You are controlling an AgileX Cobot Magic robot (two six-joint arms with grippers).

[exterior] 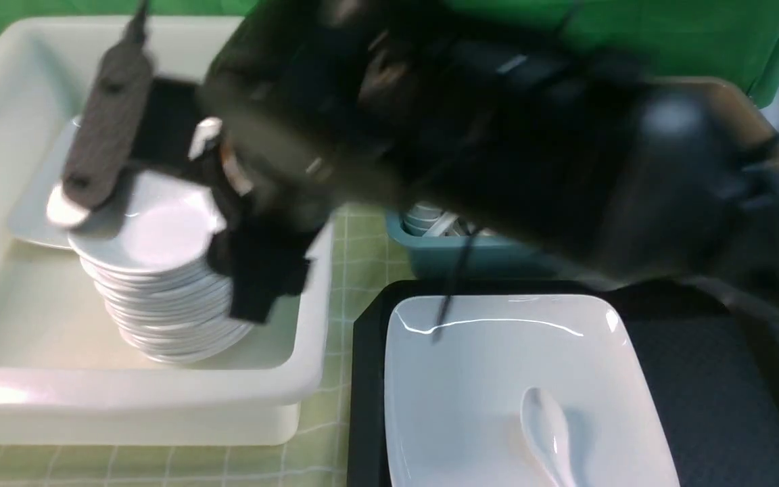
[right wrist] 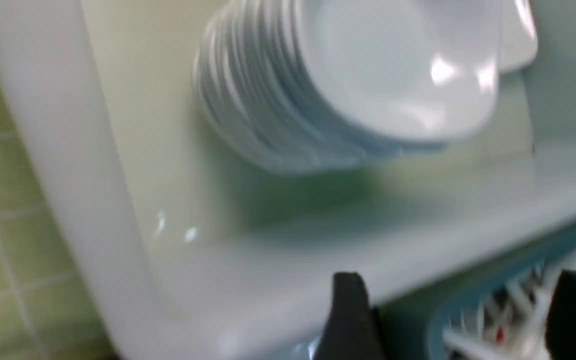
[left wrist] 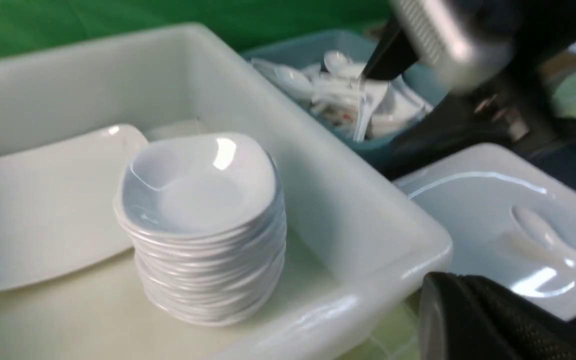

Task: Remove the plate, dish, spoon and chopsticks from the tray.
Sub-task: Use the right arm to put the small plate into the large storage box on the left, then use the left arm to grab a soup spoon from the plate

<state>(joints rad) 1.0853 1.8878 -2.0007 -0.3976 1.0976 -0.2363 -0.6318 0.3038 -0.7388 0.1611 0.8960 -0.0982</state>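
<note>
The large white plate (exterior: pixel 498 379) lies on the black tray (exterior: pixel 700 379), with the white spoon (exterior: pixel 548 433) resting on its near part. Both also show in the left wrist view, the plate (left wrist: pixel 468 200) and the spoon (left wrist: pixel 543 235). A small white dish (exterior: pixel 153 230) tops a stack of like dishes in the white tub (exterior: pixel 159 399). My right arm reaches across to the tub, blurred. My right gripper (exterior: pixel 180 203) is open and empty over the stack; it also shows in the right wrist view (right wrist: pixel 463 320). Both left fingers show, shut together. The chopsticks are out of view.
A teal bin (exterior: pixel 457 260) full of white spoons stands behind the tray. A second large plate (left wrist: pixel 33 210) lies in the tub beside the stack. A brown bin's edge (exterior: pixel 727 88) shows at the back right. A green checked cloth (exterior: pixel 356 257) covers the table.
</note>
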